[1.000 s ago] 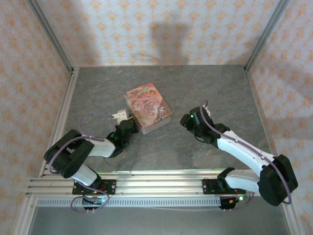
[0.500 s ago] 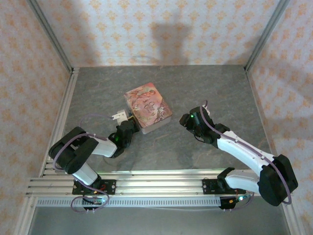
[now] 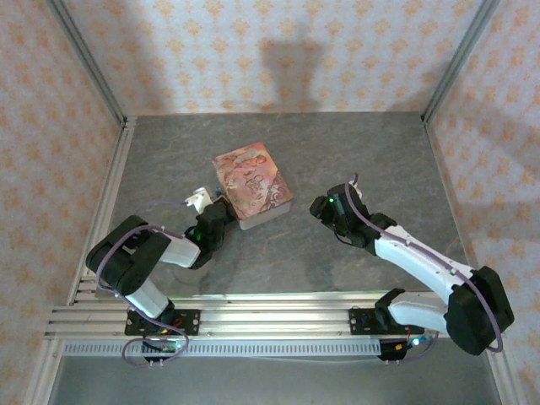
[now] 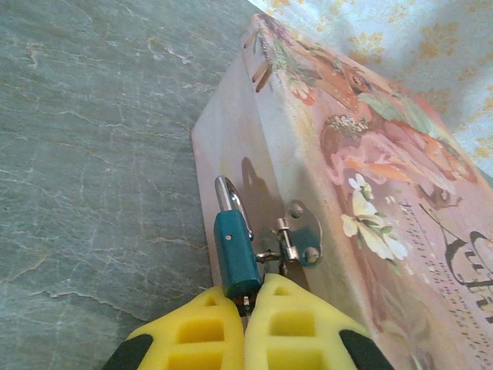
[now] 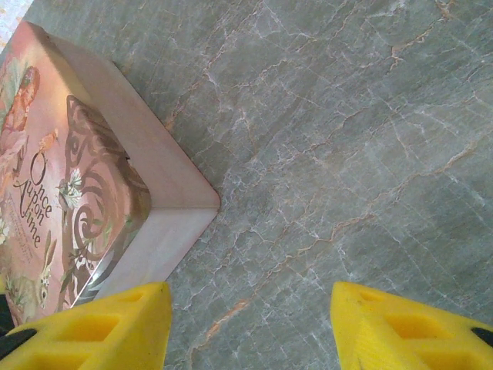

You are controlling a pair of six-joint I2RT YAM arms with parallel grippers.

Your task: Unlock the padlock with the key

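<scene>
Two arms work this job, and the left one is plainly nearer. Its end effector [image 4: 245, 297] is pinched tight at the bottom of the teal padlock [image 4: 235, 254], on a sliver of metal I take to be the key [image 4: 246, 303], though little of it shows. The padlock hangs from the hasp [image 4: 302, 235] on the side wall of the pink illustrated tin [image 4: 370, 169]. Its long axis runs straight away from the pads, steel shackle at the far end. The tin sits mid-counter, slightly toward the left edge. The right end effector [image 5: 250, 324] stands half wide and empty over bare counter [image 3: 354, 152], just off the tin's corner. Grey marbled surface, peach patterned walls, aluminium rails.
</scene>
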